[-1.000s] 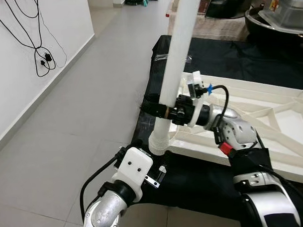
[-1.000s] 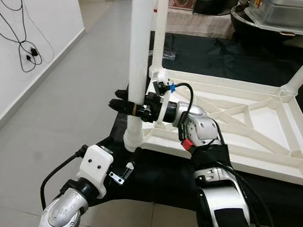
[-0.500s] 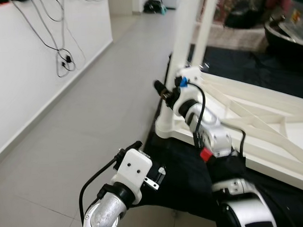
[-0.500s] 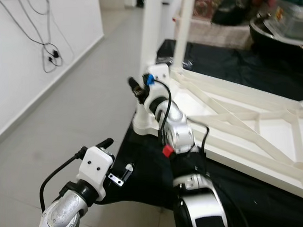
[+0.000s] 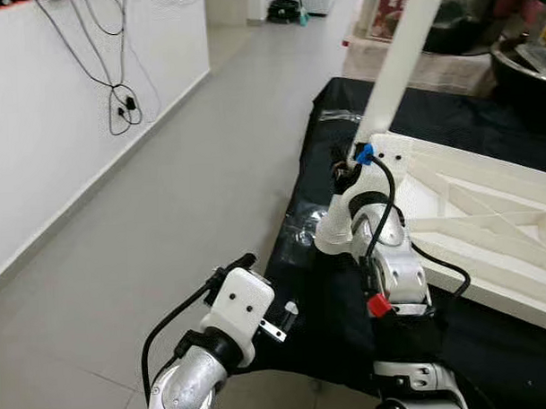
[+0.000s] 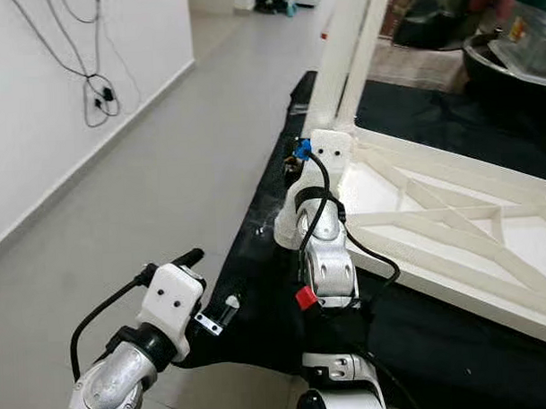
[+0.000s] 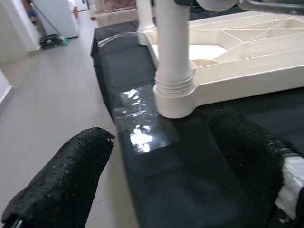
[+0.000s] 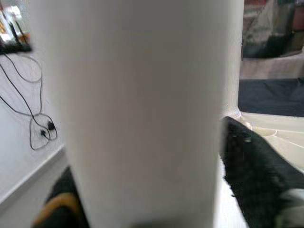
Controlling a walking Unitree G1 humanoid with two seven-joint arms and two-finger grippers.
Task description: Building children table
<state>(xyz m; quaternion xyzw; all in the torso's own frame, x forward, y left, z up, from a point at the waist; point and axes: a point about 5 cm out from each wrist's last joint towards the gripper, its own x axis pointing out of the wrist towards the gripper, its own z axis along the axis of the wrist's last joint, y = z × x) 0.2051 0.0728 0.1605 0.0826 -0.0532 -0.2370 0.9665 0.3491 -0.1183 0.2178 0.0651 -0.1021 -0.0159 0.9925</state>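
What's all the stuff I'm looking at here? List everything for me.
table top: one, cream-white, lying upside down on the black sheet.
table legs: two, white, standing up from its left corner sockets.
black sheet: one, spread on a raised surface under the table.
cables: a black bunch, hanging on the white wall, left.
floor: grey tiles.
right gripper: black fingers on either side of a white leg.
left gripper: black fingers open, low by the sheet's edge, facing the corner socket.
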